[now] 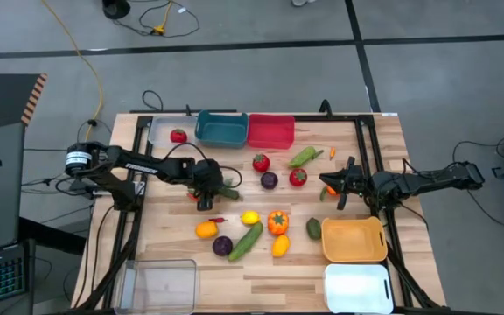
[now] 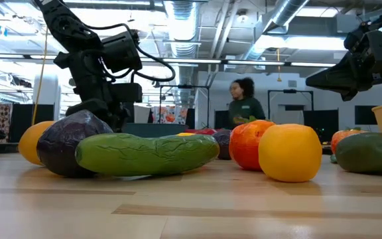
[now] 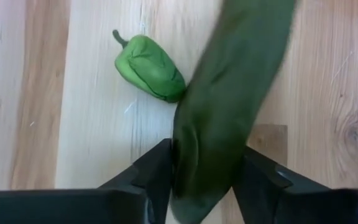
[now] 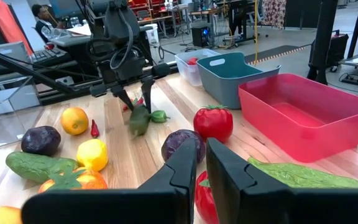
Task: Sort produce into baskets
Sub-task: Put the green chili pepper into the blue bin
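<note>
Held item: a dark green oblong vegetable (image 3: pixel 229 118), pinched between the fingers (image 3: pixel 151 177) of the left tool (image 1: pixel 206 197); its upper end is cut off by the edge of the left wrist view, so its full length cannot be told.
Beside it: a small green pepper (image 3: pixel 151 67) lies on the table (image 1: pixel 357 149) just by the held vegetable.
Left tool: over the left-middle of the table, fingers clamped on the green vegetable; from above the arm hides most of the vegetable.
Right tool (image 1: pixel 344 184): at the right-middle of the table, above the surface, fingers (image 4: pixel 185 168) close together with only a narrow slit between them and nothing in it.
Loose produce: red tomatoes (image 1: pixel 261 162), a purple round piece (image 1: pixel 269 180), a long green pepper (image 1: pixel 304 157), a cucumber (image 1: pixel 245 240), a lemon (image 1: pixel 249 218), an orange bell pepper (image 1: pixel 277 222) and others spread over the table's middle.
Hard to make out: the small red piece near the left tool is mostly hidden by the arm.
Grey bin (image 1: pixel 160 133): one red piece (image 1: pixel 178 136) inside.
Teal bin (image 1: pixel 221 129): no produce visible.
Red bin (image 1: pixel 270 131): no produce visible.
Orange-yellow bin (image 1: pixel 353 239): no produce visible.
White bin (image 1: pixel 358 287): partly cut off by the edge of the high view.
Clear bin (image 1: pixel 160 284): partly cut off by the edge of the high view.
Background: a person (image 2: pixel 244 103) in the room beyond the table.
</note>
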Motion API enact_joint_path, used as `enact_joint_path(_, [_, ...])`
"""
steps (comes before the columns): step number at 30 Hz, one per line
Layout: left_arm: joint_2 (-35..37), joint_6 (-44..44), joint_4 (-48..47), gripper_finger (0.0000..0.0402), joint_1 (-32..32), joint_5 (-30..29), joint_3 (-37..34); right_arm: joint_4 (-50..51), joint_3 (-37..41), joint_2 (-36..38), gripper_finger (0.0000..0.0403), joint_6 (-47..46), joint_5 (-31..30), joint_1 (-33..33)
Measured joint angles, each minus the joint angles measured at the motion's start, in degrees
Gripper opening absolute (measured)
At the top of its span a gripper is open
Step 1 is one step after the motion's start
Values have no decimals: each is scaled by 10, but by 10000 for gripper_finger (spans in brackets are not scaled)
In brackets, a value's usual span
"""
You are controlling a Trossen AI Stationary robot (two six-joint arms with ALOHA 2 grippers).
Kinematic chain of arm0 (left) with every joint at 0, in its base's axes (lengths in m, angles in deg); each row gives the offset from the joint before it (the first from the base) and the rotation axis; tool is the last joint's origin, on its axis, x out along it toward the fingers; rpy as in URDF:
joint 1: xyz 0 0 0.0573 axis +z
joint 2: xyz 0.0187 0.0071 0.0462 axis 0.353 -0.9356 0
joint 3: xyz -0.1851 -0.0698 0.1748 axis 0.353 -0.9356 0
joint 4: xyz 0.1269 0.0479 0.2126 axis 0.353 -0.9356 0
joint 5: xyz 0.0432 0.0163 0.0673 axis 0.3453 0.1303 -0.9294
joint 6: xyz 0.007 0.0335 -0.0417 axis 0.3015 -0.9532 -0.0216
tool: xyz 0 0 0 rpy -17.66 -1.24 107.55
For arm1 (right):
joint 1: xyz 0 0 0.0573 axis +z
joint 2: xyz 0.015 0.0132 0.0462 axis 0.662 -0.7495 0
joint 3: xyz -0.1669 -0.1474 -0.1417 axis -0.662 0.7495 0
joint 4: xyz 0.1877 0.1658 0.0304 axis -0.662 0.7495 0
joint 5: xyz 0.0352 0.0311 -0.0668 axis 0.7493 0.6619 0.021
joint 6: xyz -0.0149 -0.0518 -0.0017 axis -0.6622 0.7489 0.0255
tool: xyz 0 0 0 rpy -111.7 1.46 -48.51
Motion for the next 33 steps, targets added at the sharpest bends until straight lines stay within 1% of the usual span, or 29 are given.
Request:
enact_joint_path(5, [0,0,-2,91,0,0,0,0,0,0,67,0,0,0])
enact_joint_path(8, [1,-2,-3,78,0,-1,0,0,0,0,67,0,0,0])
enact_joint_path(11, [6,-2,-12,75,0,0,0,0,0,0,67,0,0,0])
enact_joint_path(15, [24,-1,-37,83,0,0,3,0,0,0,67,0,0,0])
enact_joint_path(20, [60,0,-126,85,0,0,48,0,0,0,67,0,0,0])
enact_joint_path(22, [74,0,-146,86,0,-4,69,-1,0,0,67,0,0,0])
enact_joint_path(24, [86,-3,-153,86,0,-27,90,-2,0,0,67,0,0,0])
enact_joint_path(28, [96,-31,-156,86,9,-100,135,-2,0,0,67,0,0,0])
enact_joint_path(33, [96,-63,-148,86,49,-181,189,-3,0,0,67,0,0,0])
